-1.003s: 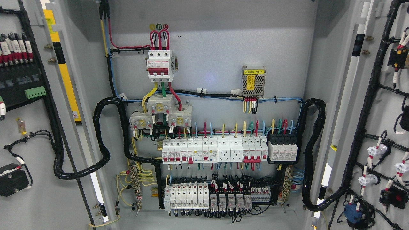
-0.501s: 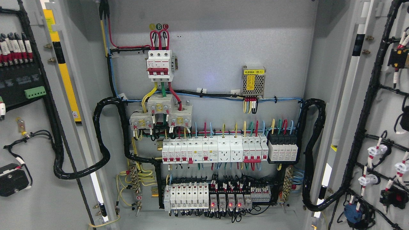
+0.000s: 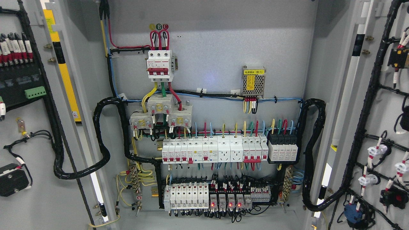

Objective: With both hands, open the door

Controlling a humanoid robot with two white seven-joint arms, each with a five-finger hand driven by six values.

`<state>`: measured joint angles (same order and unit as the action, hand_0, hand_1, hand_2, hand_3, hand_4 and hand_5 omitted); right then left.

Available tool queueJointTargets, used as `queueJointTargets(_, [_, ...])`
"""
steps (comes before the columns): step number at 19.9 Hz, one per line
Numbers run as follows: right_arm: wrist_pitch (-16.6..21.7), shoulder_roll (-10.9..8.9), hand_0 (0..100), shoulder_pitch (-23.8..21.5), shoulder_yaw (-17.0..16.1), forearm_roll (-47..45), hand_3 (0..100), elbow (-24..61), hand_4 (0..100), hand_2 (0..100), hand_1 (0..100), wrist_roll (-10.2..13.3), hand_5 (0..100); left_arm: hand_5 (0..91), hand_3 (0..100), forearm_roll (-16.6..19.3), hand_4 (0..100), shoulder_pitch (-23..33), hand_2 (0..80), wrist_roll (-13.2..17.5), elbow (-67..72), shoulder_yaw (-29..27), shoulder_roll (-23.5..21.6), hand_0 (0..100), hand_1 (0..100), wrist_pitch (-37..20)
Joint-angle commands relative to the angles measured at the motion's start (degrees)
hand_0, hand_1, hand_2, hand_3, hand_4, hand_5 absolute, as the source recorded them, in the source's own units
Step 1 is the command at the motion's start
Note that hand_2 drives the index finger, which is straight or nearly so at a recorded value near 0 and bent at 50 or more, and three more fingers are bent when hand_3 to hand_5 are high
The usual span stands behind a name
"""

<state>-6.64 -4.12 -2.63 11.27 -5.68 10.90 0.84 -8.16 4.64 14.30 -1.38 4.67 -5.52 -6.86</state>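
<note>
I see both doors swung wide: left door (image 3: pixel 38 191) at the left edge, right door (image 3: pixel 388 121) at the right edge, wiring on their inner faces. Between them the cabinet (image 3: pixel 211 41) shows breakers (image 3: pixel 214 150) and lit red relays (image 3: pixel 229 202). Neither hand is in my view, so finger state unknown.

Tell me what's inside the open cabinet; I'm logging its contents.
Inside the cabinet: a three-pole breaker, power module, a breaker row, relays with red lights. Wiring behind the components is hidden.
</note>
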Motion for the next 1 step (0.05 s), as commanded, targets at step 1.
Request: queueJointTargets(1, [-0.31,0.17,21,0.17,-3.62,0.15,0,-2.55,0,0,7,0.03,0,0.0,0,0.07,0,-0.16,0.0,-0.85,2.96,1.4,-0.1,28,8,-1.14])
